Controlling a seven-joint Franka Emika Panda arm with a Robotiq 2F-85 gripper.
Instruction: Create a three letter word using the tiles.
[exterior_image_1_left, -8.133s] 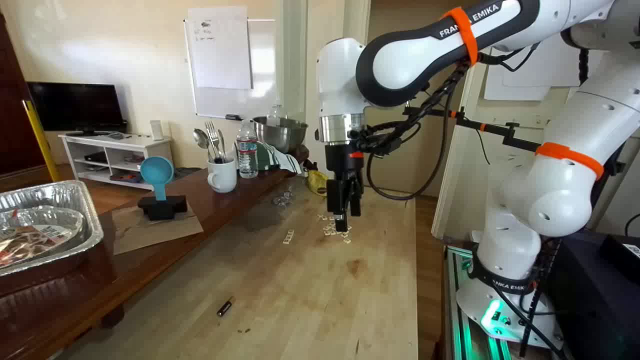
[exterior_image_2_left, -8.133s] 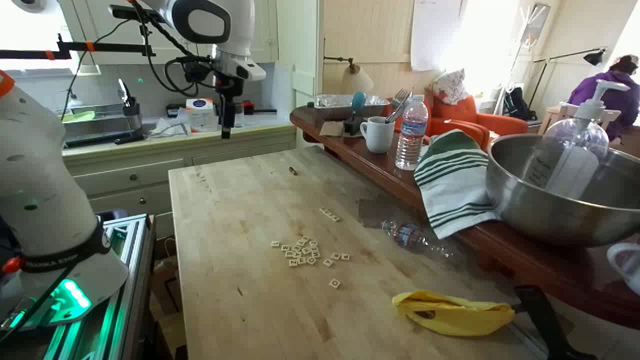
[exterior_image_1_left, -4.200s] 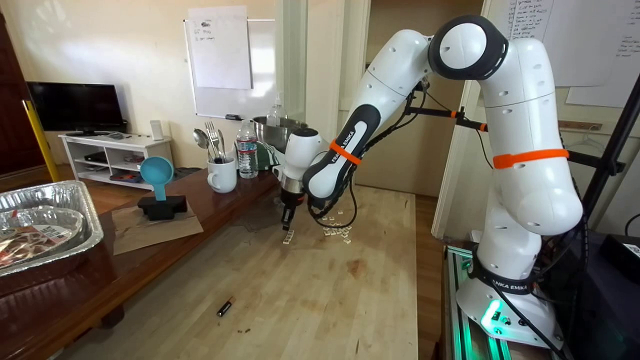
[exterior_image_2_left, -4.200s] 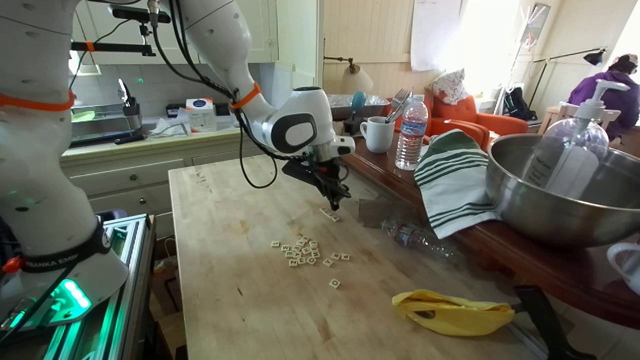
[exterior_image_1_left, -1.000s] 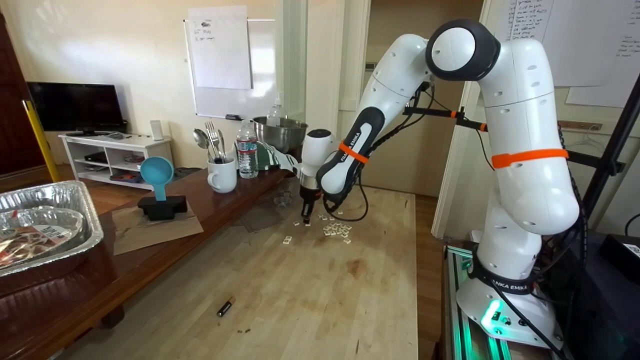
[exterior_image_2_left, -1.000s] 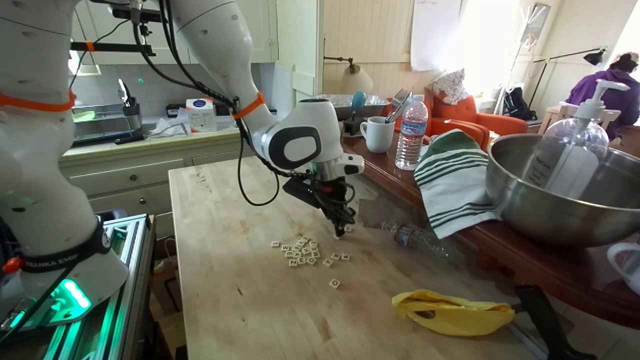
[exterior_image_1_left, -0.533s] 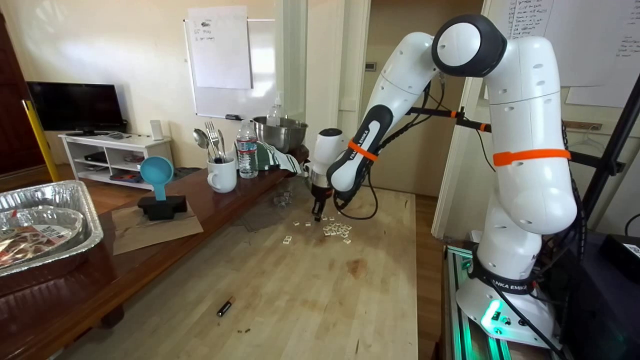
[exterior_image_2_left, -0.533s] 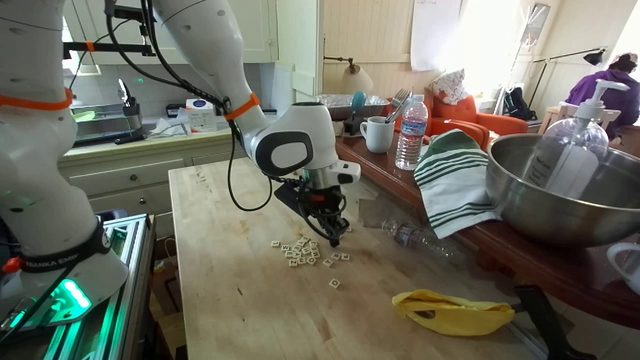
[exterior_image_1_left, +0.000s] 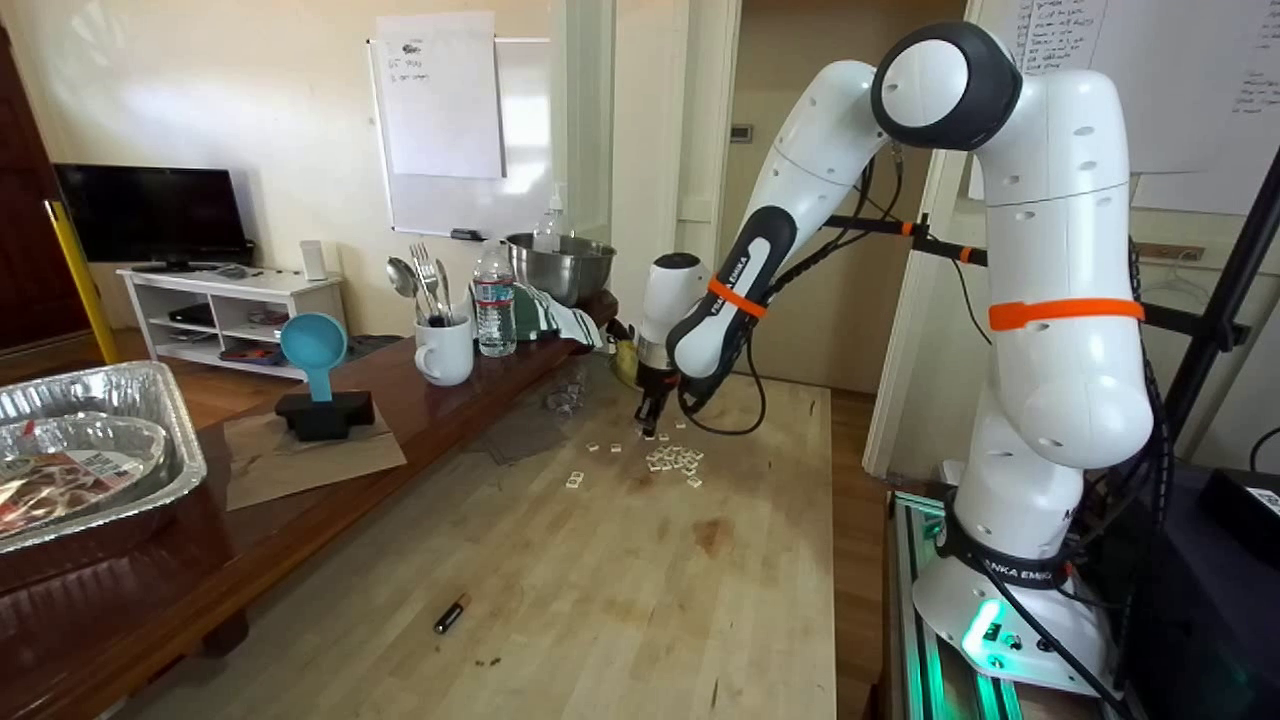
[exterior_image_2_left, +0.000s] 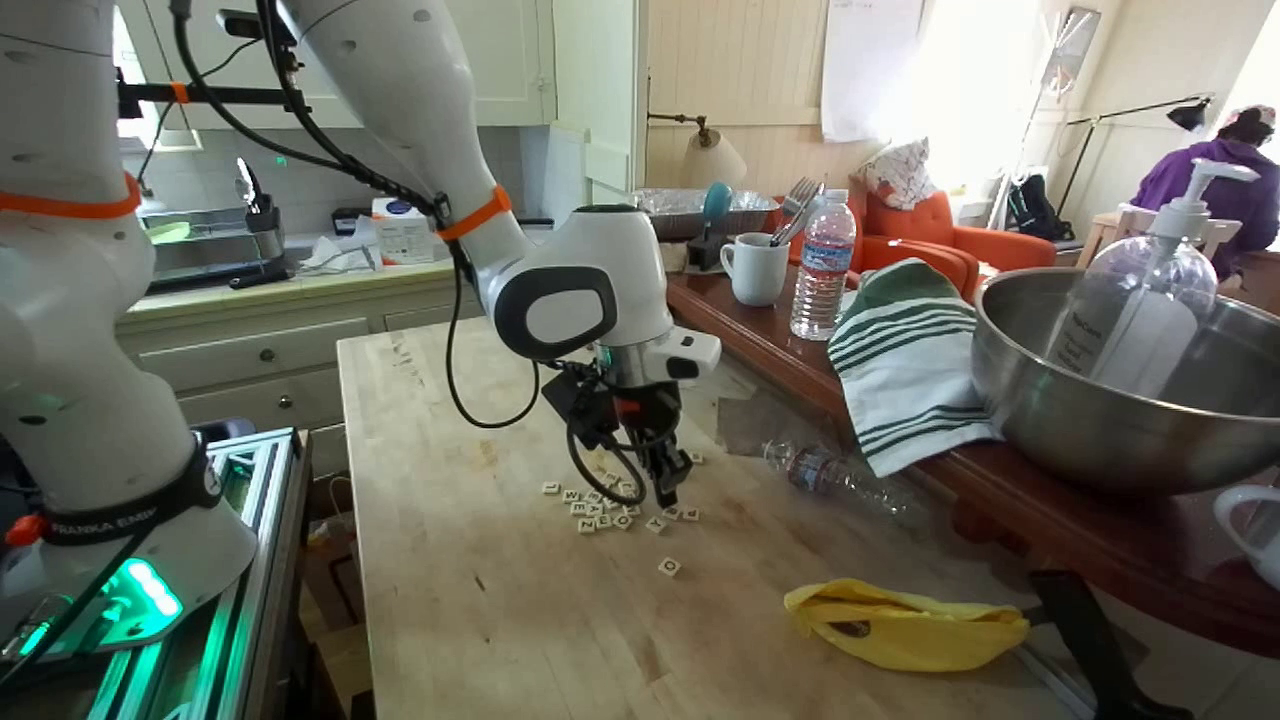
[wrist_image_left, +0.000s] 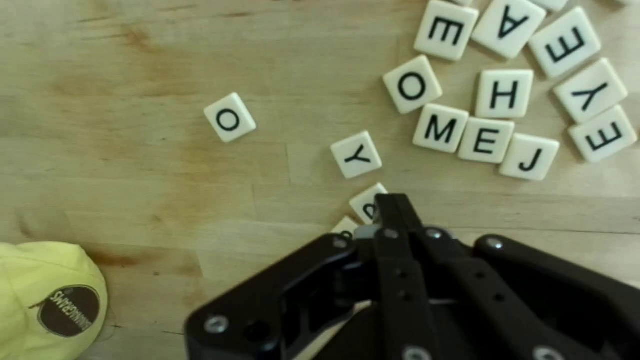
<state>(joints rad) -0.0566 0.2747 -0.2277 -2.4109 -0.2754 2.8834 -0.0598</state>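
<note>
Letter tiles lie loose on the wooden table. In the wrist view I make out a Y tile (wrist_image_left: 356, 154), an O tile (wrist_image_left: 230, 117) apart at the left, and M (wrist_image_left: 440, 128), E (wrist_image_left: 486, 140) and J (wrist_image_left: 529, 157) tiles side by side. My gripper (wrist_image_left: 392, 197) is shut, its tips together with nothing seen between them. It covers part of a tile (wrist_image_left: 364, 200) and most of another beside it. In an exterior view the gripper (exterior_image_2_left: 666, 500) is low by the tile cluster (exterior_image_2_left: 590, 510). A pair of tiles (exterior_image_1_left: 575, 480) lies apart from the cluster.
A yellow pouch (exterior_image_2_left: 905, 625) and a crushed plastic bottle (exterior_image_2_left: 830, 475) lie on the table. A battery (exterior_image_1_left: 451, 614) is nearer in an exterior view. Along one side runs a raised dark wooden ledge with a mug (exterior_image_2_left: 756, 270), water bottle (exterior_image_2_left: 824, 265) and steel bowl (exterior_image_2_left: 1020, 350).
My gripper went down to the short row of tiles, which has split: a pair stays while two tiles lie apart towards the cluster. Lately the gripper has moved on towards the other loose tiles.
</note>
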